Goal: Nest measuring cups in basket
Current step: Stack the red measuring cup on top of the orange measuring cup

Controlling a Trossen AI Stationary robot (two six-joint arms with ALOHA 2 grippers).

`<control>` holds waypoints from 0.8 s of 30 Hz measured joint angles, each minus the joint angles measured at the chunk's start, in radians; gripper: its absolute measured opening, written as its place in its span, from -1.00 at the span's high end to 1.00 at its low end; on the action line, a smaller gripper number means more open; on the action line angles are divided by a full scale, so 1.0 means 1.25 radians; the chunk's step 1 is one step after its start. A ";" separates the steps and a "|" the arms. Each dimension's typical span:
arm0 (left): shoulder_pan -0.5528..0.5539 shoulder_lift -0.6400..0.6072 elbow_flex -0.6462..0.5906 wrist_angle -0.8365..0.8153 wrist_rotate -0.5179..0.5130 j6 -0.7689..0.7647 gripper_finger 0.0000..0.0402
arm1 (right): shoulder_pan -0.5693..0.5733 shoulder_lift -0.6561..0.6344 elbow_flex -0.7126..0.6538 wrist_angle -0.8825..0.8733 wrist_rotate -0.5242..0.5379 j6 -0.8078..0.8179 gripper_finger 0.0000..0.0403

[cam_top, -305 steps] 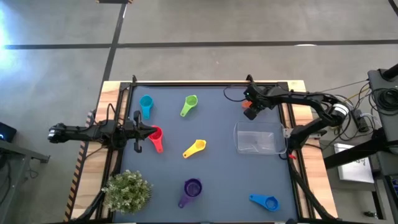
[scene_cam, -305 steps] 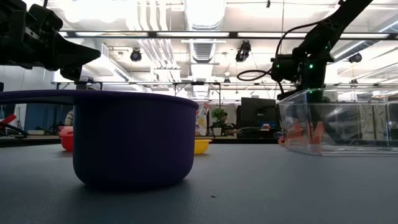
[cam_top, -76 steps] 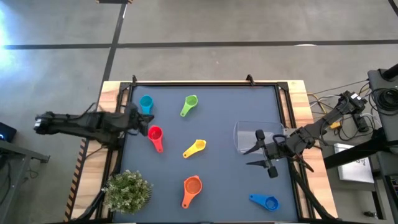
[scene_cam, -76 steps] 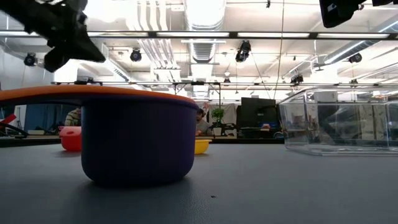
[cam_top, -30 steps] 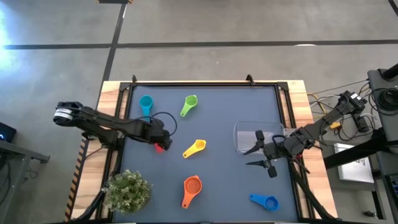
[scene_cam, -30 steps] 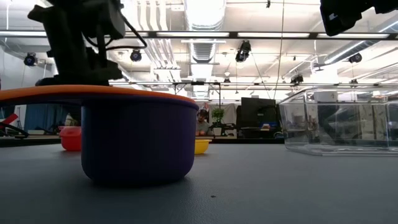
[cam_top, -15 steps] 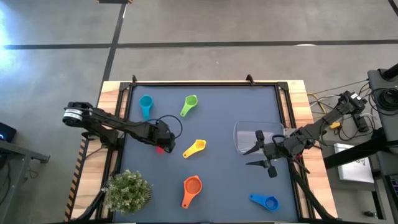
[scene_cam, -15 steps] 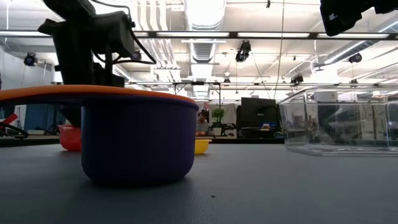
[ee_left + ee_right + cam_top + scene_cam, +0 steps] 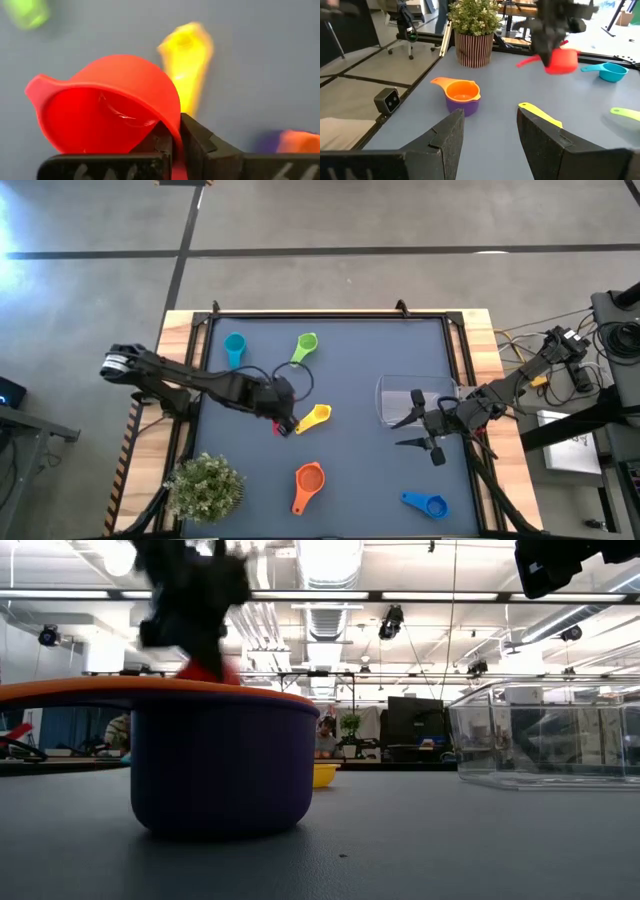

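My left gripper (image 9: 284, 423) is shut on the red measuring cup (image 9: 281, 426) and holds it above the table's middle, right beside the yellow cup (image 9: 313, 417). On the table lie the teal cup (image 9: 234, 348), the green cup (image 9: 303, 348) and the blue cup (image 9: 428, 503). The orange cup sits inside the purple one (image 9: 308, 480). The clear basket (image 9: 412, 402) stands at the right. My right gripper (image 9: 405, 432) hangs open just in front of the basket, with nothing between its fingers. My left gripper pinches the red cup's handle close to the bowl between its two fingers, one finger on each side. The fingers slant down from the table's left. The cup (image 9: 562, 60) hangs clear of the table, its handle (image 9: 527, 62) sticking out sideways.
A potted plant (image 9: 205, 488) stands at the near left corner. A raised frame (image 9: 320, 314) runs around the grey mat. Bare mat lies between the yellow cup and the basket.
My left gripper has shut on the red cup, lifted it clear of the table and carried it toward the right edge, up to the yellow cup, rolling as it went. The right arm has moved across and risen.
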 joint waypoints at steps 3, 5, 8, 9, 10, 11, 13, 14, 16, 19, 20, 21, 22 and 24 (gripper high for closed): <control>-0.060 0.054 0.106 -0.011 0.002 0.045 0.99 | 0.000 -0.007 0.001 -0.030 0.000 -0.002 0.15; -0.100 0.104 0.179 -0.026 0.008 0.059 0.99 | 0.000 -0.014 0.005 -0.044 0.000 0.002 0.15; -0.155 0.204 0.302 -0.076 0.040 0.062 0.99 | 0.000 -0.025 0.005 -0.045 0.000 0.006 0.15; -0.171 0.246 0.350 -0.109 0.048 0.062 1.00 | 0.000 -0.028 0.005 -0.045 0.000 0.006 0.15; -0.186 0.285 0.398 -0.153 0.054 0.062 1.00 | 0.000 -0.029 0.005 -0.048 0.000 0.005 0.15; -0.197 0.327 0.449 -0.203 0.054 0.057 1.00 | 0.000 -0.031 0.005 -0.048 0.000 0.006 0.15; -0.214 0.409 0.551 -0.313 0.060 0.029 1.00 | 0.000 -0.033 0.005 -0.046 0.000 0.006 0.15; -0.218 0.448 0.603 -0.361 0.072 0.012 1.00 | 0.000 -0.034 0.005 -0.045 0.000 0.008 0.15; -0.223 0.521 0.704 -0.431 0.093 -0.004 1.00 | 0.000 -0.033 0.005 -0.046 0.000 0.015 0.15; -0.226 0.617 0.855 -0.477 0.138 0.010 1.00 | 0.000 -0.033 0.005 -0.046 0.000 0.025 0.15; -0.226 0.646 0.905 -0.486 0.151 0.023 1.00 | 0.000 -0.033 0.005 -0.046 0.000 0.032 0.15; -0.226 0.673 0.956 -0.498 0.162 0.036 1.00 | 0.000 -0.033 0.005 -0.048 0.000 0.039 0.15; -0.227 0.699 0.991 -0.502 0.168 0.047 1.00 | 0.000 -0.033 0.004 -0.051 -0.001 0.045 0.15; -0.227 0.684 0.941 -0.444 0.217 0.056 1.00 | 0.002 -0.033 0.003 -0.063 -0.001 0.058 0.15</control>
